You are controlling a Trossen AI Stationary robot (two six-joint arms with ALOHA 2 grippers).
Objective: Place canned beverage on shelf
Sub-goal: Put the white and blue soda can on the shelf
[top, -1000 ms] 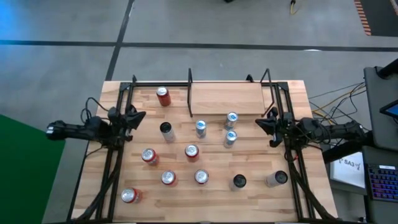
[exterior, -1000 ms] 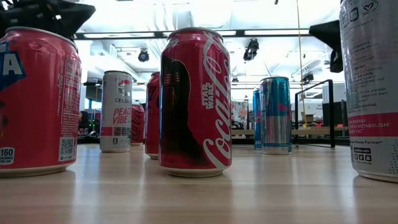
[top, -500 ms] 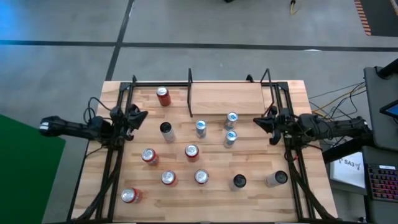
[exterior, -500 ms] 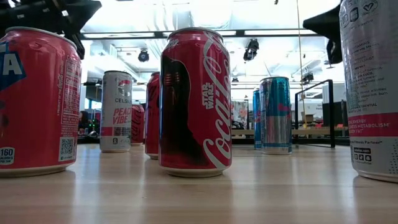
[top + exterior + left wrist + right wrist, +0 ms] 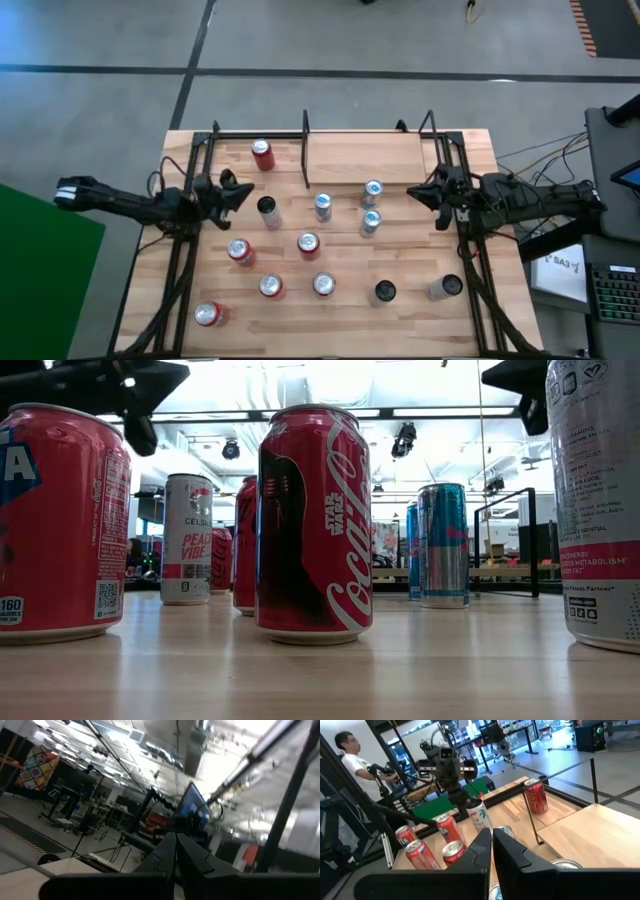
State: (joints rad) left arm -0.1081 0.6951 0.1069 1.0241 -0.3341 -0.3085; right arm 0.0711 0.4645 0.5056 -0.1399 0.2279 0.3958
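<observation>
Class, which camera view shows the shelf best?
The high view: the whole shelf shows from above, bare. The low view shows only its posts far off; the right wrist view shows part of its board; the left wrist view shows none.

The left arm (image 5: 130, 203) reaches in level from the table's left side, its wrist tipped a little so that the left gripper (image 5: 240, 190) points inward and slightly toward the far edge. Its two fingers (image 5: 172, 851) lie pressed together with nothing between them. Opposite it, the right arm (image 5: 540, 200) stretches in from the right side, the right gripper (image 5: 415, 195) aimed inward at its counterpart, well apart from it, fingers (image 5: 490, 845) likewise closed on nothing.
</observation>
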